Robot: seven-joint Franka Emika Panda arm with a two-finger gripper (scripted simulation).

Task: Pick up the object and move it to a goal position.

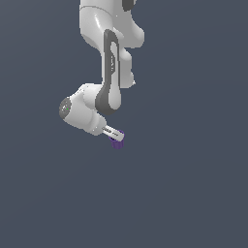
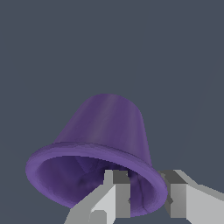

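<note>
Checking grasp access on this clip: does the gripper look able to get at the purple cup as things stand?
Likely yes. In the wrist view the gripper already straddles the purple cup's rim, one of its fingers inside and one outside. Nothing blocks it; whether it has shut is unclear.

Lying open on every side of the purple cup (image 1: 117,141), with only the arm (image 1: 109,72) crowding from above

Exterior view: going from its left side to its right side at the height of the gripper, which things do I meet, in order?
The arm's round white wrist housing → white gripper → purple cup, then only grey background.
</note>
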